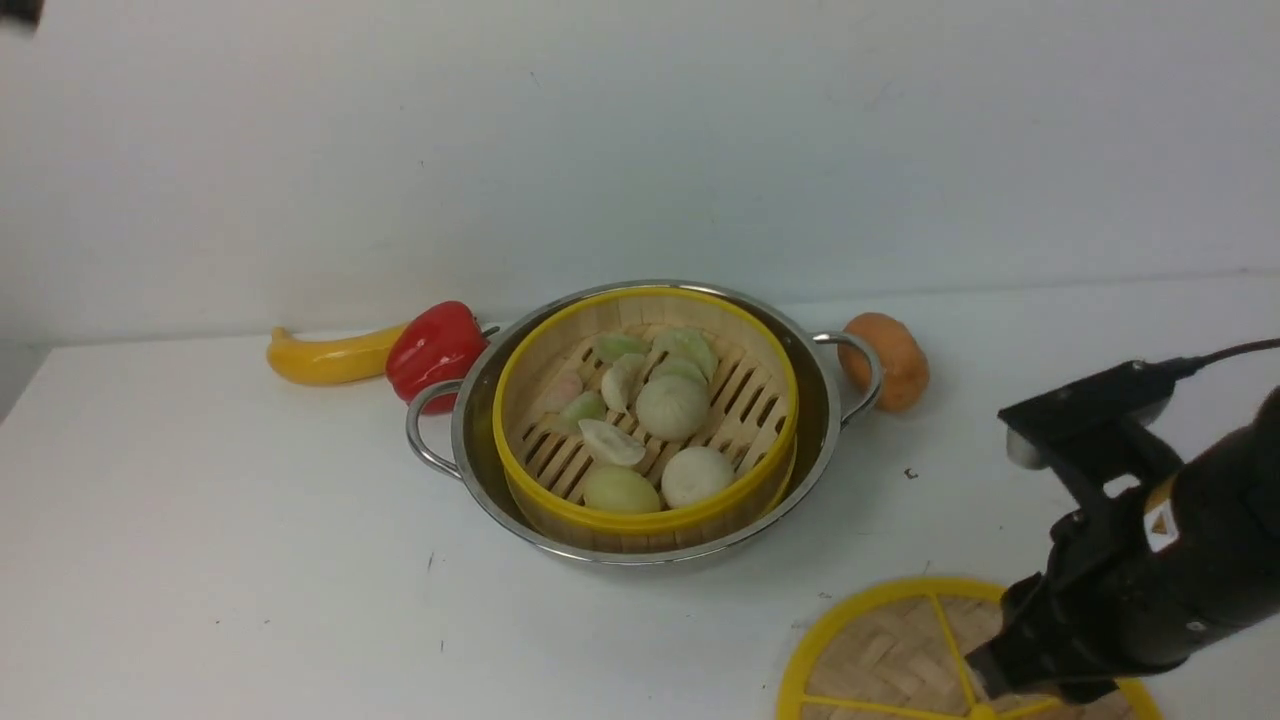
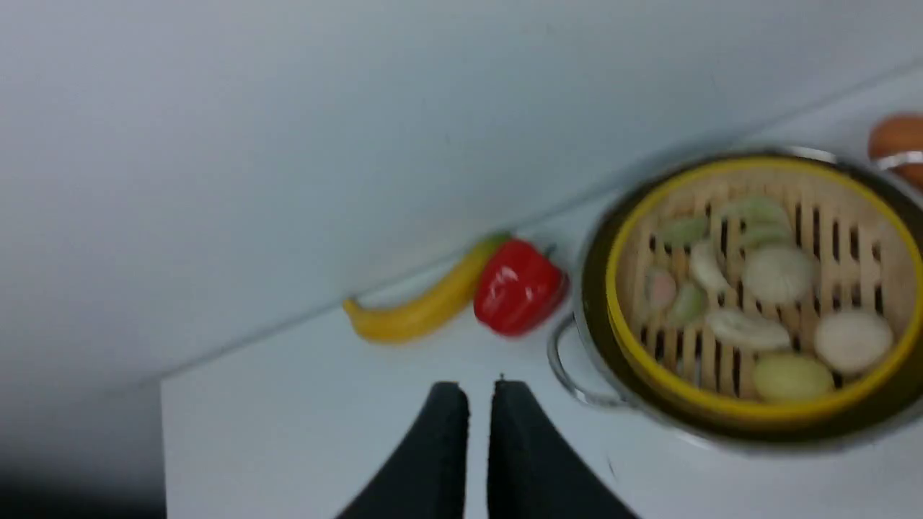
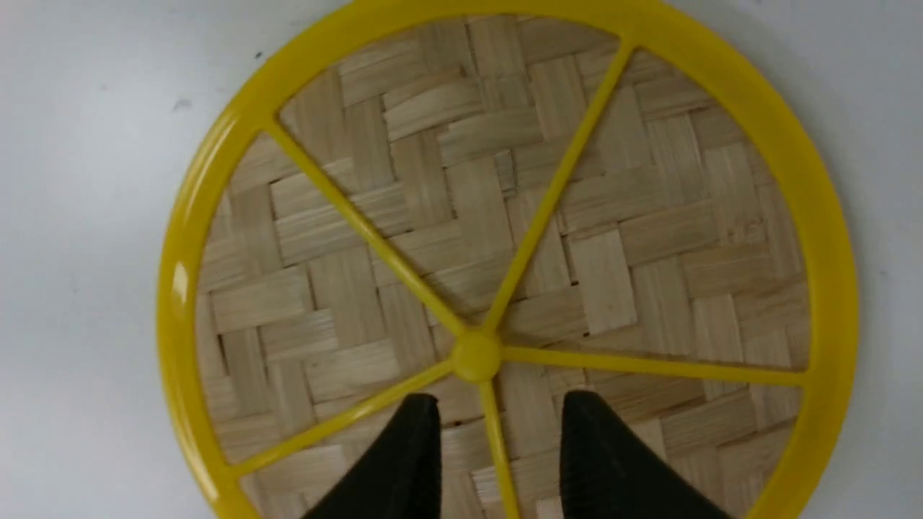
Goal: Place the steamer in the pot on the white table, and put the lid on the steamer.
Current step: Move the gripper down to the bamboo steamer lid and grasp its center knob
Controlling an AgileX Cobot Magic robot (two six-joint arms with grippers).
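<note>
The view is slightly blurred. In the middle of the frame's near edge, the left end effector (image 2: 479, 386) shows two dark fingers (image 2: 433, 447) drawn almost together with only a thin slit between them, holding nothing above the white table (image 2: 288, 404). Beside it stands the pot (image 2: 593, 288), and the steamer (image 2: 728, 407) sits inside it with pale buns and dumplings (image 2: 779, 274) on its slats. A red pepper (image 2: 518, 287) lies just beside the pot's loop handle (image 2: 570, 367), touching a yellow banana-shaped piece (image 2: 425, 310). An orange item (image 2: 898, 140) is cut off by the frame's edge.

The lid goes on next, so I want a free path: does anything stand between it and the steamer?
Nothing visible does. The lid lies flat on the white table under the right gripper, jaws open astride a spoke. Only bare table separates it from the steamer, which sits uncovered in the pot.
</note>
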